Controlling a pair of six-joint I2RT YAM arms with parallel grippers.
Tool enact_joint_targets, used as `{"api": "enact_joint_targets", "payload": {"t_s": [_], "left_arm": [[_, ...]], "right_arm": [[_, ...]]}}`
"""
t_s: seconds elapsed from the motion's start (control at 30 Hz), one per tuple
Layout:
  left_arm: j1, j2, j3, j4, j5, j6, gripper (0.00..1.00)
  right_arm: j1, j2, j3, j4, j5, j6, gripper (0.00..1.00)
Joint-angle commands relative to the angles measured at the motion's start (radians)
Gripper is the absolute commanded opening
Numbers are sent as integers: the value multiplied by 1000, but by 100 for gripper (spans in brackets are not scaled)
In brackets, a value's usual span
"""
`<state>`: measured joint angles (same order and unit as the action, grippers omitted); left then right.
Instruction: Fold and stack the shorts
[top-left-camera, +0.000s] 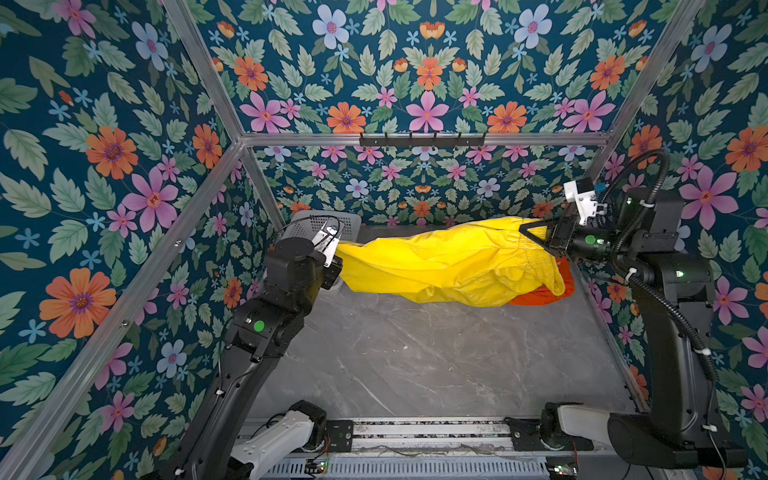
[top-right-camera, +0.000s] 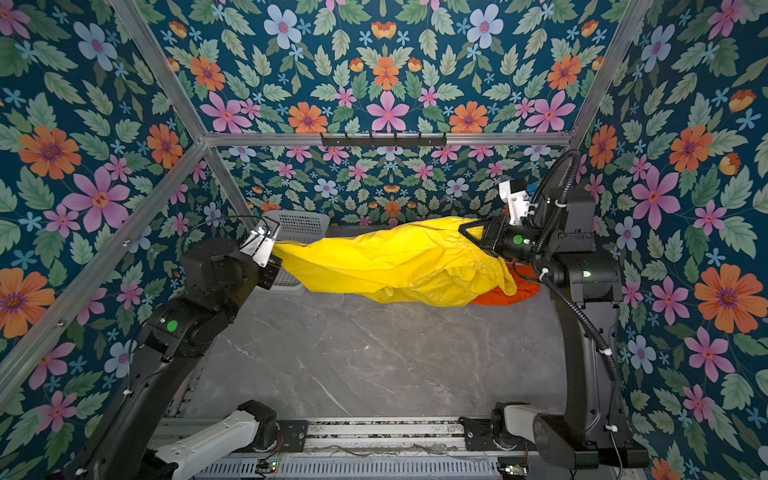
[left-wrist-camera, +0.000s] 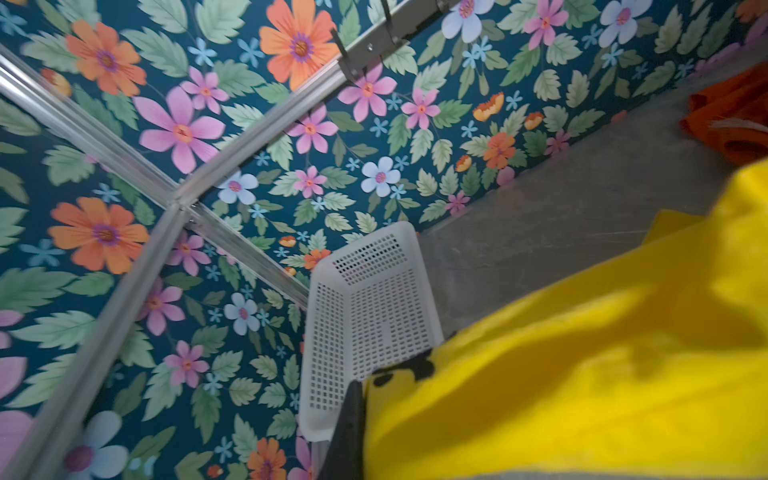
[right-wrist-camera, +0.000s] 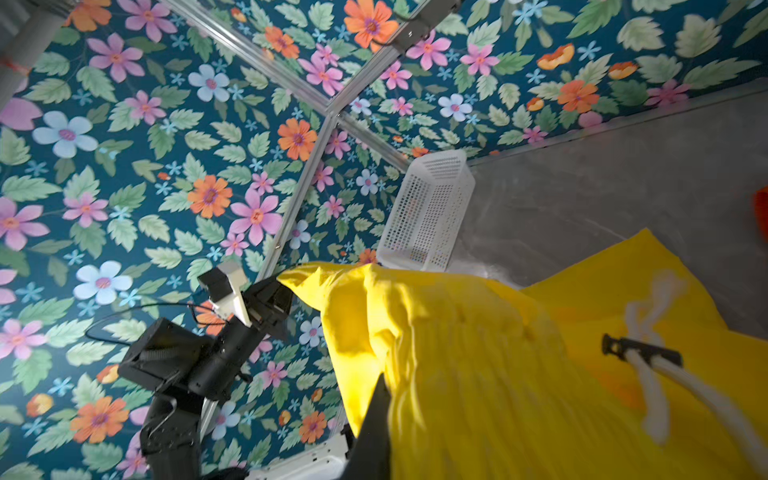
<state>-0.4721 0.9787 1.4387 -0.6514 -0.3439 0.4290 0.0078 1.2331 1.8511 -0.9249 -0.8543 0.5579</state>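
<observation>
Two clenched grips stretch the yellow shorts (top-left-camera: 449, 262) in the air over the table (top-left-camera: 415, 365), left gripper (top-left-camera: 338, 257) at the opposite end, right gripper (top-left-camera: 528, 232) at the waistband (top-left-camera: 540, 253) above the orange shorts (top-left-camera: 540, 296), so I'd lower both evenly to lay them flat.

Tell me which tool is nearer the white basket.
Left. The left tool grips one end of the yellow shorts right by the basket. The right tool holds their waistband at the far end, by the orange shorts.
</observation>
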Motion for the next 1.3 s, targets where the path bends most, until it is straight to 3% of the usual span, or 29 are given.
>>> {"api": "enact_joint_targets", "payload": {"t_s": [0.0,0.2,0.3,0.47,0.6,0.7,0.83,0.93,1.0,1.1,1.17,1.27], "left_arm": [[1,-26,59,-84,-88,51,1],[1,-78,123,-98,-210,114,0],[1,-56,147,-94,-229,125,0],[5,66,157,-99,-146,117,0],[84,178,162,0,15,140,0],[176,283,228,73,165,142,0],[221,429,425,107,246,155,0],[228,441,477,167,312,164,0],[228,402,440,205,353,184,0],[229,292,287,259,364,217,0],[230,200,142,274,369,249,0],[230,84,-45,206,410,287,0]], "right_arm": [[7,-48,-33,-49,-93,7,0],[7,-116,-31,-43,-263,65,0],[6,-79,-36,-69,-229,47,0],[16,53,-46,-31,-118,29,0],[48,212,19,65,-105,42,0],[64,374,199,59,-88,23,0],[64,631,634,-99,-44,-35,0],[64,773,991,-225,-53,-39,0],[64,779,1054,-265,-61,-53,0],[64,630,807,-259,-67,-115,0],[65,449,423,-123,-70,-105,0],[58,238,20,-12,-75,-102,0]]}}
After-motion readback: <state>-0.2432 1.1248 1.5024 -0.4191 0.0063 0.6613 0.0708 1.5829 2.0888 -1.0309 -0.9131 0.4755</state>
